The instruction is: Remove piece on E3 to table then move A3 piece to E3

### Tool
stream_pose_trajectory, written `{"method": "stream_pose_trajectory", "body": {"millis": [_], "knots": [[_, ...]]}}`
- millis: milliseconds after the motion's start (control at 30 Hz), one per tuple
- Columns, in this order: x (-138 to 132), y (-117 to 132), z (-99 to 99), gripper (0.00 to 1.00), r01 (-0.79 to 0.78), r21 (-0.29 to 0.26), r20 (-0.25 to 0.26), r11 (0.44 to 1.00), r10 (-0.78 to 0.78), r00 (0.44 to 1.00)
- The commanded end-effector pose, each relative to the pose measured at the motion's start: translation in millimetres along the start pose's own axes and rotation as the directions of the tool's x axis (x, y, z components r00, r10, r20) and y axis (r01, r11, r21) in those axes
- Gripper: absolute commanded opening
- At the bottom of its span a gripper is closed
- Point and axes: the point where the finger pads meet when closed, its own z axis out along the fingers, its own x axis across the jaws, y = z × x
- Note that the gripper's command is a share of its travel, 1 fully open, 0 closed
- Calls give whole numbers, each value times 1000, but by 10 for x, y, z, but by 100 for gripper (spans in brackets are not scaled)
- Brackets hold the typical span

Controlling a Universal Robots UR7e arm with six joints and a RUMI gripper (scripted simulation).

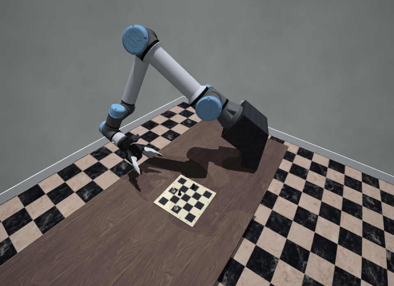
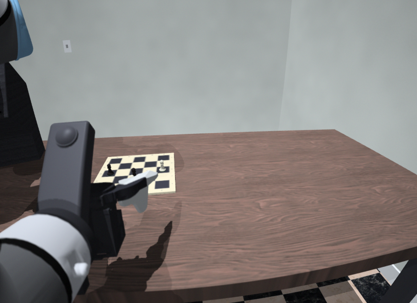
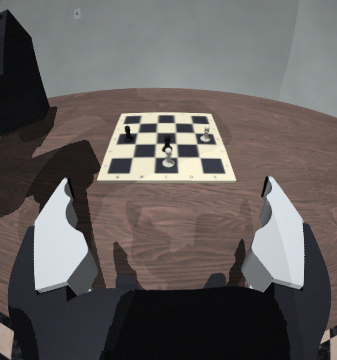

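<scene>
The checkered board (image 1: 202, 209) (image 2: 172, 178) (image 3: 154, 177) lies on the table. A white piece (image 1: 175, 207) (image 2: 161, 165) (image 3: 206, 134) stands upright on E3. A black piece (image 1: 193, 186) (image 2: 109, 170) (image 3: 128, 134) stands upright on A3. My gripper (image 1: 150, 164) (image 3: 168, 178) is wide open and empty. It hangs above the table, off the board's row 1 side, with its jaws pointing toward the board. In the exterior view a jaw hides the board's near part.
Another white piece (image 1: 173, 189) (image 3: 168, 159) stands on C1. Another black piece (image 1: 179, 192) (image 2: 134, 171) (image 3: 167, 142) stands just behind it, seemingly on C2. In the wrist view the white piece hides its base. The dark robot pedestal (image 1: 248, 136) stands at the table's far end.
</scene>
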Motion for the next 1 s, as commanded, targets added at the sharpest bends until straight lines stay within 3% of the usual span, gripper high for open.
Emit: {"method": "stream_pose_trajectory", "body": {"millis": [0,167,567,967], "knots": [[0,-247,-84,100,1,-1,0,1000,-1,1000],[0,-405,-134,100,1,-1,0,1000,-1,1000],[3,-407,-124,100,5,-5,3,1000,-5,1000],[43,-443,-14,100,72,-62,55,995,-69,996]]}}
